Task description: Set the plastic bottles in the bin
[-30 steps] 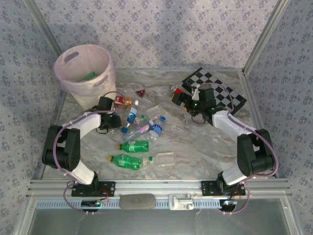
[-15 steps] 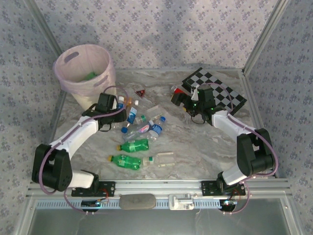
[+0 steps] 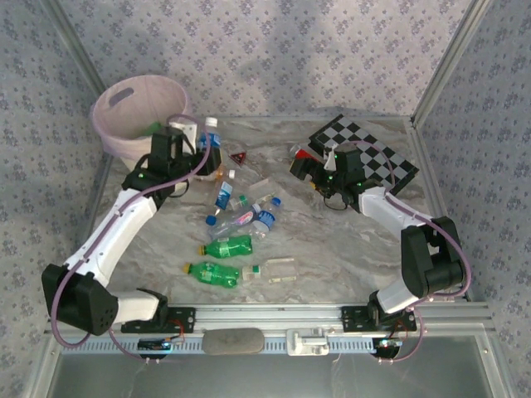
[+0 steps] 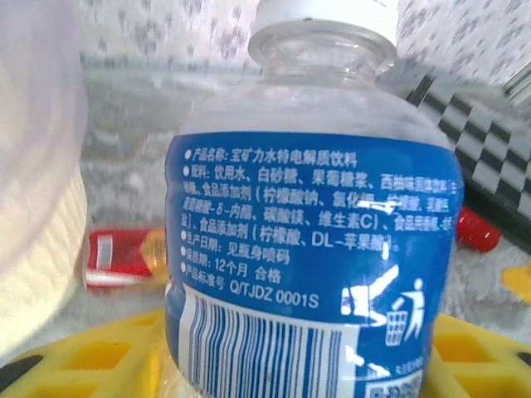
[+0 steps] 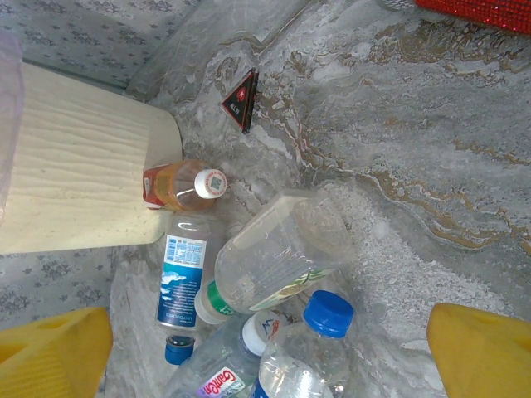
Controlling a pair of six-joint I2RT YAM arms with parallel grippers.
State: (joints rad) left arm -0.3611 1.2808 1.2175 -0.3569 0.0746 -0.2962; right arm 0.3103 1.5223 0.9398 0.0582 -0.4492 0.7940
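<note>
Left fingers (image 4: 474,352) clamp blue-label bottle (image 4: 315,240) upright, cap up; right fingers (image 5: 481,352) wide.

High rear view over the whole table (image 3: 348,249); close wrist views, only the left beside the bin (image 5: 75,174)

An orange bottle (image 5: 178,186) lies against the bin (image 5: 75,166), a triangle (image 5: 241,99) nearby, and clear bottles (image 5: 274,249) cluster on the table (image 5: 415,166) between widely spread yellow fingers (image 5: 50,352).
</note>
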